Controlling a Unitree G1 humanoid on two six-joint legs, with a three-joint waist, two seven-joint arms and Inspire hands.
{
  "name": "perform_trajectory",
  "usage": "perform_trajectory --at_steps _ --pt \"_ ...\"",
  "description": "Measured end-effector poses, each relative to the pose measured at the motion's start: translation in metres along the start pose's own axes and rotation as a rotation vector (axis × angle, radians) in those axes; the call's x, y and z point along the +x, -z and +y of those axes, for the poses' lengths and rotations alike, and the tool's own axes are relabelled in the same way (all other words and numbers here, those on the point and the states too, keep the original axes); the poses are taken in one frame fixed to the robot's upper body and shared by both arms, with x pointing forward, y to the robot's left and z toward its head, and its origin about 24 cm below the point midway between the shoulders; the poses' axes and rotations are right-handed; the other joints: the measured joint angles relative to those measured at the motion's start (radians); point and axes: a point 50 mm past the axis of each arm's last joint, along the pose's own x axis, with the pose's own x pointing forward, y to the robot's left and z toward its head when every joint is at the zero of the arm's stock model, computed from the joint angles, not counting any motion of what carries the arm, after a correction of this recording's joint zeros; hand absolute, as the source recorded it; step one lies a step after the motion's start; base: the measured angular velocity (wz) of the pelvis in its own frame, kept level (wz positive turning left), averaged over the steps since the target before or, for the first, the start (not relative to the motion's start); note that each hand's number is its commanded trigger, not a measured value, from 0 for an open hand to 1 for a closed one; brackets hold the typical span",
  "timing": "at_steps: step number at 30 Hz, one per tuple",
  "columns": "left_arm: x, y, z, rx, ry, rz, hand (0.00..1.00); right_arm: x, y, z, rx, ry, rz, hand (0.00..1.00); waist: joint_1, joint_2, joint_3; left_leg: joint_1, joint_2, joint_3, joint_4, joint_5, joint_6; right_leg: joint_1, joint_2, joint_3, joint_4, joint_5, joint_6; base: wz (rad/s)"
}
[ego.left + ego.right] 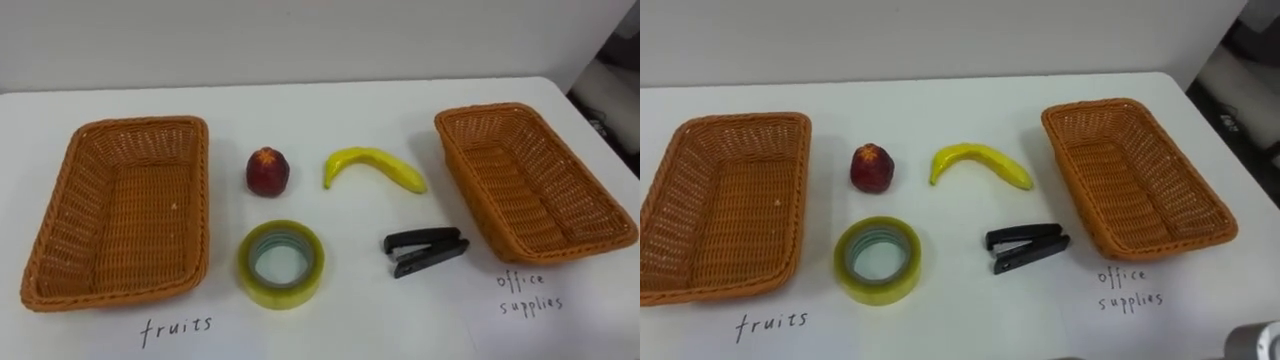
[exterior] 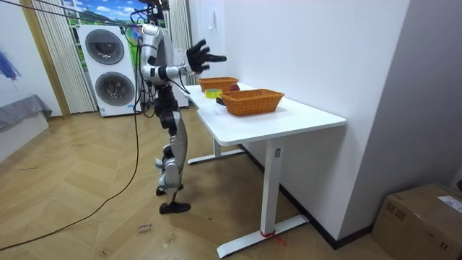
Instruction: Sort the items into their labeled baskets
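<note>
On the white table (image 1: 330,110), a wicker basket (image 1: 140,124) at the left has "fruits" (image 1: 176,328) handwritten in front of it. A second wicker basket (image 1: 485,110) at the right is marked "office supplies" (image 1: 530,293). Both hold nothing. Between them lie a dark red round fruit (image 1: 268,171), a yellow banana (image 1: 375,165), a roll of yellowish tape (image 1: 283,293) and a black stapler (image 1: 425,250). In the room view I stand at the table's long side with my right hand (image 2: 202,56) raised above the table edge, its fingers spread and holding nothing.
The table stands against a white wall. Behind me are two stacked washing machines (image 2: 112,68) and a curtain. A cardboard box (image 2: 426,217) sits on the wooden floor at the room view's right.
</note>
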Motion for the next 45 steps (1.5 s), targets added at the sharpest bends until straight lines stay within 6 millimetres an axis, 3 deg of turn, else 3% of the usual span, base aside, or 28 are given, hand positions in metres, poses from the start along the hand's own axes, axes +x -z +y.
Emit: perform_trajectory --at_steps 5,16,17,25,37,45 --pt "0.000 0.002 -0.001 0.062 0.004 -0.002 0.00 0.004 -0.026 0.017 0.010 -0.091 -0.170 0.00 0.012 0.007 -0.0011 0.000 0.000 0.000 0.001 0.000 0.000 0.000 0.000 -0.001 0.000 0.000 0.000 0.00" --pt "0.001 0.004 -0.004 0.067 0.034 0.022 0.00 -0.007 -0.049 0.040 0.009 -0.256 -0.326 0.00 0.049 0.009 -0.0022 0.011 0.000 0.003 0.009 0.000 0.000 0.006 -0.001 -0.008 0.001 0.000 0.000 0.00" --pt "0.000 0.005 -0.006 0.074 0.041 0.024 0.00 -0.010 -0.050 0.045 0.003 -0.292 -0.344 0.00 0.052 0.007 0.0027 0.018 0.001 0.003 0.008 0.000 0.000 0.013 -0.001 -0.008 -0.001 0.000 0.000 0.00" --pt "0.001 -0.001 -0.010 0.082 0.073 0.014 0.00 -0.017 -0.052 0.056 -0.018 -0.406 -0.379 0.00 0.069 -0.003 0.0050 0.017 0.001 -0.002 0.010 0.000 0.000 0.020 -0.001 -0.011 -0.004 0.001 -0.001 0.00" --pt "0.003 -0.003 -0.004 0.089 0.075 0.006 0.00 -0.023 -0.064 0.068 0.018 -0.520 -0.419 0.00 0.072 0.000 0.0008 0.019 0.003 -0.007 0.015 0.000 -0.001 0.034 0.002 -0.018 -0.016 0.007 -0.004 0.02" --pt "0.003 -0.003 -0.003 0.101 0.073 0.001 0.00 -0.034 -0.063 0.077 -0.062 -0.665 -0.479 0.00 0.072 0.002 0.0015 0.017 0.003 -0.015 0.016 0.000 -0.001 0.035 0.001 -0.024 -0.014 0.007 -0.004 0.02"
